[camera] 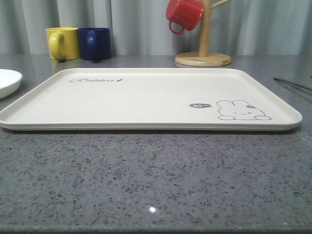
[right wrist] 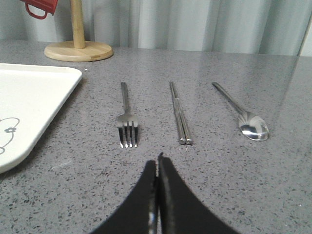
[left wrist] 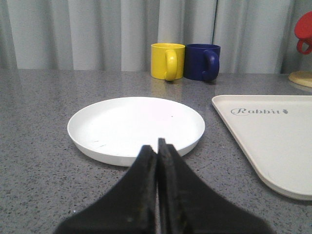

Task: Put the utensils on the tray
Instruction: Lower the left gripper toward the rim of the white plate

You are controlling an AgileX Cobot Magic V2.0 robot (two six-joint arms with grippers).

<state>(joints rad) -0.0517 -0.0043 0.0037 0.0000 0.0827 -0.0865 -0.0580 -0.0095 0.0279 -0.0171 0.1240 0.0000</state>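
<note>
A staged kitchen-style setup: a speckled grey stone table [camera: 156, 185], mugs [camera: 78, 43] beside a wooden mug stand [camera: 203, 53], pale curtains [camera: 263, 24] behind.

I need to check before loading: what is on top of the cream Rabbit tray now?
Nothing lies on the tray; its surface carries just the printed rabbit drawing and "Rabbit" script. What is underneath it cannot be seen.

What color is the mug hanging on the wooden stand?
Red mug; it shows best in the front view.

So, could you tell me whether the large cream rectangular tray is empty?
Empty: the large cream rectangular tray carries only its printed rabbit drawing and script.
</note>
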